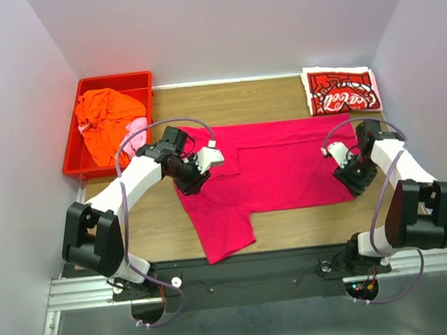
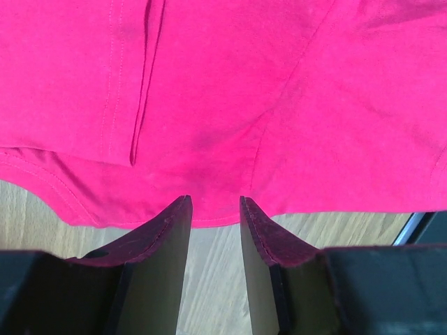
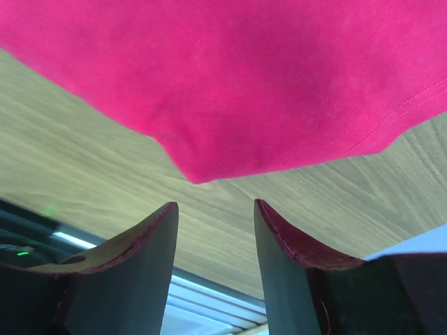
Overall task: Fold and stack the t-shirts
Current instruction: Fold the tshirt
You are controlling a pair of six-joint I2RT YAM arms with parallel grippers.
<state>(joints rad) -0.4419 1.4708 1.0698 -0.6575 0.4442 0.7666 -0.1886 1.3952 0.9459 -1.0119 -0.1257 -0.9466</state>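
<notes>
The magenta t-shirt (image 1: 278,162) lies spread on the wooden surface (image 1: 280,99); the left pincer (image 2: 215,199) stands parted and empty at its edge; the right pincer (image 3: 216,203), likewise parted, grips nothing, just short of a corner; the Coca-Cola t-shirt (image 1: 341,90) lies folded at the far right.

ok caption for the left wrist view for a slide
Left gripper open at the edge of the magenta t-shirt.

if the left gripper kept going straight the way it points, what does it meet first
Most likely the edge of the magenta t-shirt lying just ahead of the open left gripper; its height above the cloth is unclear.
</notes>
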